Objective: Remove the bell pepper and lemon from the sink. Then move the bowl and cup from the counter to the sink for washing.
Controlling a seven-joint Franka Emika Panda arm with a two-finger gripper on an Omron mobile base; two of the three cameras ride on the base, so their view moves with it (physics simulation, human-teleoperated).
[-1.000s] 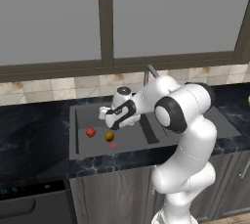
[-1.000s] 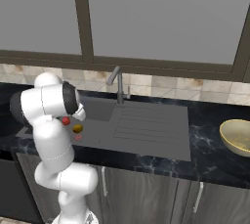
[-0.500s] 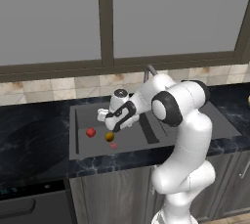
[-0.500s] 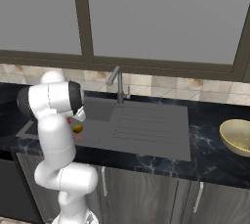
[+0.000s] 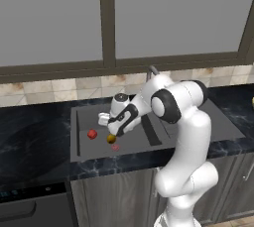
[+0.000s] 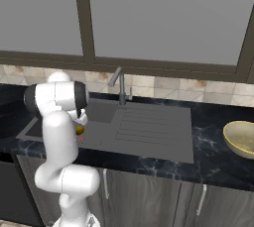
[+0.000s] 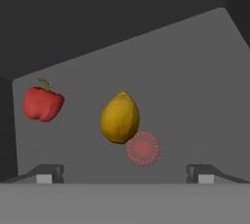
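While the gripper [image 7: 124,174] hangs above the sink [image 5: 208,117] basin, your jaws stand fully apart and hold nothing. The lemon [image 7: 120,118] lies on the basin floor, centred between the fingertips, just beside the drain spot [image 7: 143,148]; that alignment suggests it is your first pick. The pepper [image 7: 43,103] rests apart, to one side. The bowl [image 6: 241,138] waits on the counter [image 6: 218,161], well clear of the basin.
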